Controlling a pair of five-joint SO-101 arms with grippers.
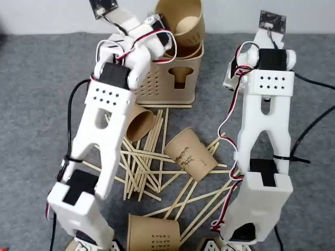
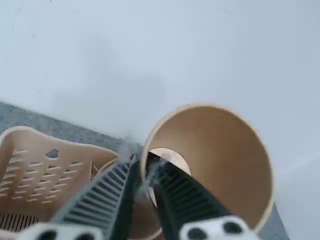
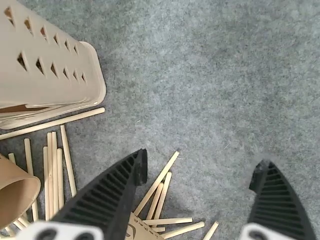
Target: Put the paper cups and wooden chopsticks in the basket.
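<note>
One paper cup (image 1: 180, 20), rim-pinched by the left claw (image 2: 145, 163), hides part of the basket (image 1: 168, 83); the right claw (image 3: 202, 160) gapes.

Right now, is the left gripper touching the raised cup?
Touching. Left wrist view shows the left gripper shut on the rim of the paper cup.

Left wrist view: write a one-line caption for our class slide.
Left tool grips a paper cup by its rim over the basket.
</note>
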